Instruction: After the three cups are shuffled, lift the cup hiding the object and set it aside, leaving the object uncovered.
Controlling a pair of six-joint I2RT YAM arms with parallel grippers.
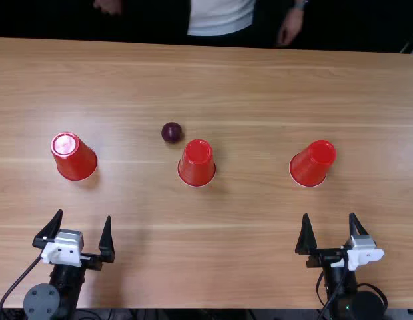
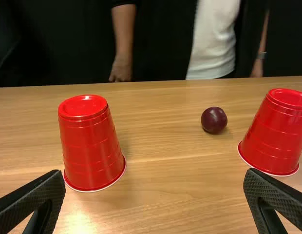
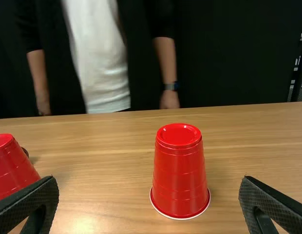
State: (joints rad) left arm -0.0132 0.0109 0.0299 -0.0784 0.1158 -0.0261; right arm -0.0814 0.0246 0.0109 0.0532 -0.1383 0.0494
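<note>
Even overhead light; faint shadows; glare on left cup [image 1: 73,157].

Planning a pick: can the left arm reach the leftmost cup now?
Probably yes. The leftmost cup stands just ahead of the open left end effector, bare table between them; ball and middle cup sit well aside.

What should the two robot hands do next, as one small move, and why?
Probably nothing yet: I would leave the left hand and the right hand open, near the table's near edge. The dark ball lies uncovered on the wood just beyond the middle cup. No cup hides it now, so lifting one would likely serve nothing.
</note>
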